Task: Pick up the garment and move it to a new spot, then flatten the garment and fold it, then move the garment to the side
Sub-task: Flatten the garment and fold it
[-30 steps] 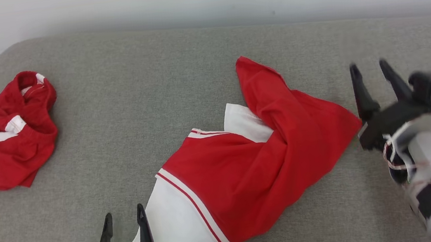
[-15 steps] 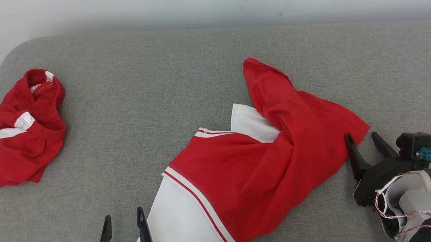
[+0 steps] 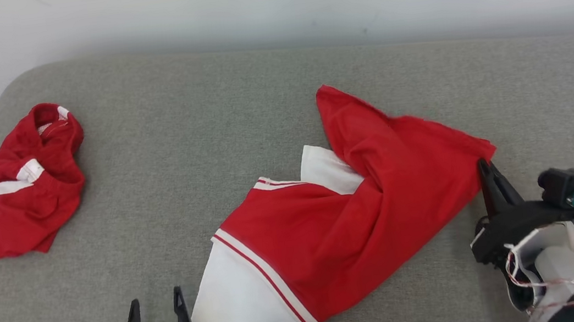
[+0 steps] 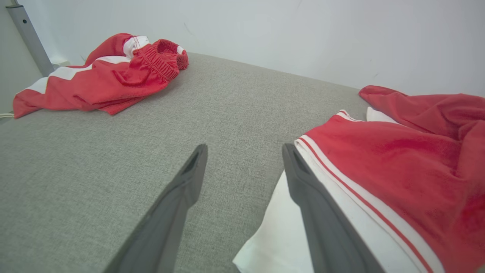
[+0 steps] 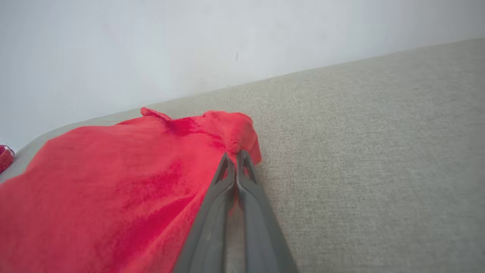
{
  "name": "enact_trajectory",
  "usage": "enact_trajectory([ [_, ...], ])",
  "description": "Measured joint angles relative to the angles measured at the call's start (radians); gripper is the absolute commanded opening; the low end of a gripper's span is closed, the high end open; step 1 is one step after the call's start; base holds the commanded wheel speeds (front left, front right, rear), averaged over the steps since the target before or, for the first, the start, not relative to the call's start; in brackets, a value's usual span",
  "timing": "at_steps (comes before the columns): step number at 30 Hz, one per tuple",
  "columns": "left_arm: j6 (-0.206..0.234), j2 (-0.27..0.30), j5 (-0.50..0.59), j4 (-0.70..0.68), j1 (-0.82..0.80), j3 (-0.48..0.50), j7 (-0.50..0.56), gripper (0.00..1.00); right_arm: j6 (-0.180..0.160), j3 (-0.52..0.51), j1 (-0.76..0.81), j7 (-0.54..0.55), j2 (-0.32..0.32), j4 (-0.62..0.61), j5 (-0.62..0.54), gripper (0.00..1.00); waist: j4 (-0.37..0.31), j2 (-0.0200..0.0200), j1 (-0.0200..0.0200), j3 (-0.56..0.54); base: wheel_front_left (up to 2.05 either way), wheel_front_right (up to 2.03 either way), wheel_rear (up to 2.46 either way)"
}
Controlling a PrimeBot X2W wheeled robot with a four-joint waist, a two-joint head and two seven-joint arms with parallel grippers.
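Observation:
The garment (image 3: pixel 360 212) is a red and white piece lying crumpled across the middle of the grey cushioned surface (image 3: pixel 208 154). My right gripper (image 3: pixel 482 164) is shut on the garment's red right corner (image 5: pixel 242 140), its two fingers pressed together on the cloth, and the corner is lifted a little. In the left wrist view the garment (image 4: pixel 398 167) lies to the right of my left gripper (image 4: pixel 244 149). My left gripper (image 3: pixel 155 306) stands open at the lower left, its right finger beside the white hem (image 3: pixel 241 316), with nothing between the fingers.
A second red and white garment (image 3: pixel 15 202) lies bunched at the far left edge of the surface, seen also in the left wrist view (image 4: pixel 106 76). A white wall (image 3: pixel 266 3) runs behind. Bare grey cushion lies between the two garments and to the right.
My right gripper came down from beside the garment to its right corner and shut on the red cloth. The corner has been drawn slightly up and right. The left gripper stayed open.

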Motion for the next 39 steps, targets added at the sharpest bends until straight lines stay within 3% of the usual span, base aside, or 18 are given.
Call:
enact_trajectory([
  [12, -0.009, 0.0, -0.004, 0.001, 0.049, 0.06, 0.0, 1.0, 0.0, -0.052, 0.347, 0.004, -0.001, -0.403, 0.04, 0.0, -0.094, -0.0001, -0.0001, -0.045, 0.0, 0.0, 0.0],
  [21, -0.015, 0.0, -0.006, 0.003, 0.039, 0.073, 0.0, 1.0, 0.0, -0.088, 0.547, 0.198, 0.032, -0.739, 0.011, 0.0, -0.157, 0.0, -0.0001, -0.038, 0.0, 0.0, 0.0],
  [25, -0.017, 0.0, -0.009, 0.008, 0.027, 0.07, 0.0, 1.0, 0.0, -0.105, 0.559, 0.26, 0.042, -0.802, -0.026, 0.0, -0.16, 0.0, 0.0, -0.032, 0.0, 0.0, 0.0],
  [31, -0.019, 0.0, -0.011, 0.016, 0.027, 0.067, 0.0, 1.0, 0.0, -0.086, 0.43, 0.276, 0.057, -0.689, -0.057, 0.0, -0.147, 0.0, 0.0, -0.041, 0.0, 0.0, 0.0],
  [39, -0.027, 0.0, -0.011, 0.033, 0.027, 0.042, 0.0, 1.0, 0.0, -0.047, 0.144, 0.214, 0.083, -0.268, -0.098, 0.0, -0.103, 0.0, 0.0, -0.057, 0.0, 0.0, 0.0],
])
